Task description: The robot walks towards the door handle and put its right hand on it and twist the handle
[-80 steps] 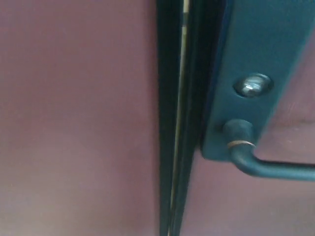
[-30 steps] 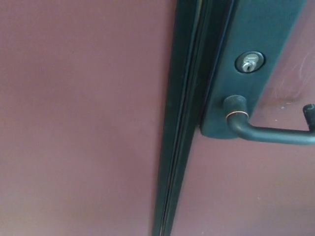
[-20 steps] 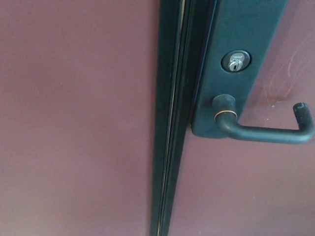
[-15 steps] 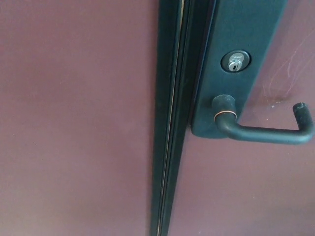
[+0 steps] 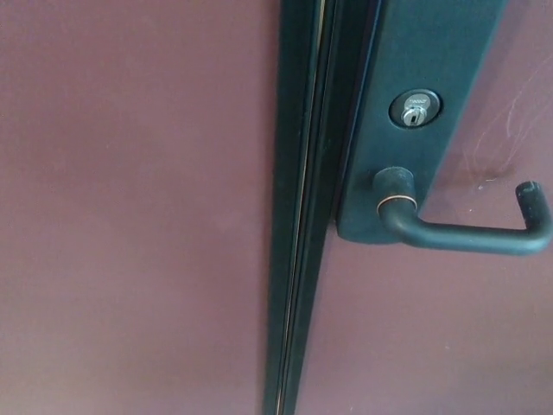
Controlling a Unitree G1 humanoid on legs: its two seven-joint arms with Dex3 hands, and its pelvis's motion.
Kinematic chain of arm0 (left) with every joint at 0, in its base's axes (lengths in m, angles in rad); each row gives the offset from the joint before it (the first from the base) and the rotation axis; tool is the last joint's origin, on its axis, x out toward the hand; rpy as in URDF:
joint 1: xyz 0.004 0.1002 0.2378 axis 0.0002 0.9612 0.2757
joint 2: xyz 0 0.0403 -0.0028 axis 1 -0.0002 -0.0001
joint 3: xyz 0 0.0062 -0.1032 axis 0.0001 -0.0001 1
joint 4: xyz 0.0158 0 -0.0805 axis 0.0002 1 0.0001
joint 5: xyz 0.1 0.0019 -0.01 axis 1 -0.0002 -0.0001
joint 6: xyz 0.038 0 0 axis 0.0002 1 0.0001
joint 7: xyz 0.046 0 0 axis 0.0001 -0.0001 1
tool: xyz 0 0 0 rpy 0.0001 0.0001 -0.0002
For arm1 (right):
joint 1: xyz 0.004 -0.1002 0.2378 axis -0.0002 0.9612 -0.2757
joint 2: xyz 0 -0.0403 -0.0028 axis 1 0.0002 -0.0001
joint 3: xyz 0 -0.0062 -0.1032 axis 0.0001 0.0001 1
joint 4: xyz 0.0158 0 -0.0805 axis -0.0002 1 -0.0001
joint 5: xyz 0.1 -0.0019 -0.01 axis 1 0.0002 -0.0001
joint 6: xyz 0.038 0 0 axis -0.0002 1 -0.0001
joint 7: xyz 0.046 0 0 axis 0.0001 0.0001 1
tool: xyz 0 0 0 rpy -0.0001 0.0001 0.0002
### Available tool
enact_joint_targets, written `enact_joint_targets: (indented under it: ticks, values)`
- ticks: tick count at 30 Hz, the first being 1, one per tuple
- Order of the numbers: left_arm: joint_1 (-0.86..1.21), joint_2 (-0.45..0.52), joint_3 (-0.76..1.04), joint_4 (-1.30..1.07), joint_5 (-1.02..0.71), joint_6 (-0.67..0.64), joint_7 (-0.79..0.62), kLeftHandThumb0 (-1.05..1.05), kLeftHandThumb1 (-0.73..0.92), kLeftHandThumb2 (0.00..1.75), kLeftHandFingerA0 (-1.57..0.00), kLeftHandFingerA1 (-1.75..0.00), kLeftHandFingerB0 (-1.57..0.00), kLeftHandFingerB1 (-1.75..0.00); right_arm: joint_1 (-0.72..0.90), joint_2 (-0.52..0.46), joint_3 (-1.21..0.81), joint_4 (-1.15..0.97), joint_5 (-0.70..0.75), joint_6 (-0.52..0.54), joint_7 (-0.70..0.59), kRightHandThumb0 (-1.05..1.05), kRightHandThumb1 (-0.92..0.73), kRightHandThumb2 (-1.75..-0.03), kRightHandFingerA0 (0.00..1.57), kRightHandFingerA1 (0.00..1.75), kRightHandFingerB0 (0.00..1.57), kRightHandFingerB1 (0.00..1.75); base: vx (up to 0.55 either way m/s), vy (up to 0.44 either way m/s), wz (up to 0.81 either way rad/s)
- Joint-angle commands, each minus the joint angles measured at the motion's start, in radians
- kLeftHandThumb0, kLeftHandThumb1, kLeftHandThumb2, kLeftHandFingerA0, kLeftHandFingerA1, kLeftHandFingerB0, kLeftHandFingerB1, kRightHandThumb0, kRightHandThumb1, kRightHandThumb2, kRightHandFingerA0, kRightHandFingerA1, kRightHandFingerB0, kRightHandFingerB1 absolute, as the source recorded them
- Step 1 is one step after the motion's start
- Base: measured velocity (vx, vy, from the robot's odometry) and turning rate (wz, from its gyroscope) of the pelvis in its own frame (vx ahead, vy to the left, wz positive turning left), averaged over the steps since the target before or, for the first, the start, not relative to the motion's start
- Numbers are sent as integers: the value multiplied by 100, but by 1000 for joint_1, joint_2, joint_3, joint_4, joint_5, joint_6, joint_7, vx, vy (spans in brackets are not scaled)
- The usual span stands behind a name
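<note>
Head view: maroon door surface (image 5: 130,216) filling nearly the whole frame, split by a dark vertical seam (image 5: 298,207) running top to bottom, slightly left of the handle hardware. Top and bottom of the seam cut off by the frame edges; a thin pale line visible inside it.

Right of the seam, a dark backplate (image 5: 406,52), its upper end cut off by the top edge. Set in the backplate, a silvery keyhole cylinder (image 5: 415,110); tiny lettering on its face too small to read. Just below the cylinder, the door handle (image 5: 458,235): round base with a thin copper-coloured ring, lever stretching level to the right, its tip turned upward near the right frame edge. Faint pale scratches on the door surface above the lever, right of the backplate.

Neither hand in view, so fingers apart or together cannot be told. Nothing touching the handle.
</note>
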Motion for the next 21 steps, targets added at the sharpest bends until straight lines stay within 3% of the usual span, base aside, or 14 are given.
enact_joint_targets:
  ticks: [1, 3, 4, 21]
  values:
    - [3, -6, -2, 2, 4, -8, -10, -23, 57, 57, -77, -55, -59, -45, 14, -13, -31, -1, 45, -15, 23, -33, -63, -71, 57, 50, 42, 43, 0, 0, 0]
    - [4, -4, -1, -3, 3, -11, -11, -23, 57, 57, -77, -55, -59, -45, 6, -13, -36, 0, 47, -9, 25, -32, -63, -71, 57, 50, 42, 43, 0, 0, 0]
    - [4, -3, -4, -2, 7, -13, -8, -23, 57, 57, -77, -55, -59, -45, 5, -13, -45, 1, 54, -7, 25, -24, -70, -61, 61, 44, 45, 37, 0, 0, 0]
    - [-18, -7, -12, -12, 6, -13, -12, -21, 57, 57, -75, -54, -59, -45, -15, -19, -25, 9, 43, 8, 21, -24, -70, -61, 59, 43, 46, 37, 0, 0, 0]
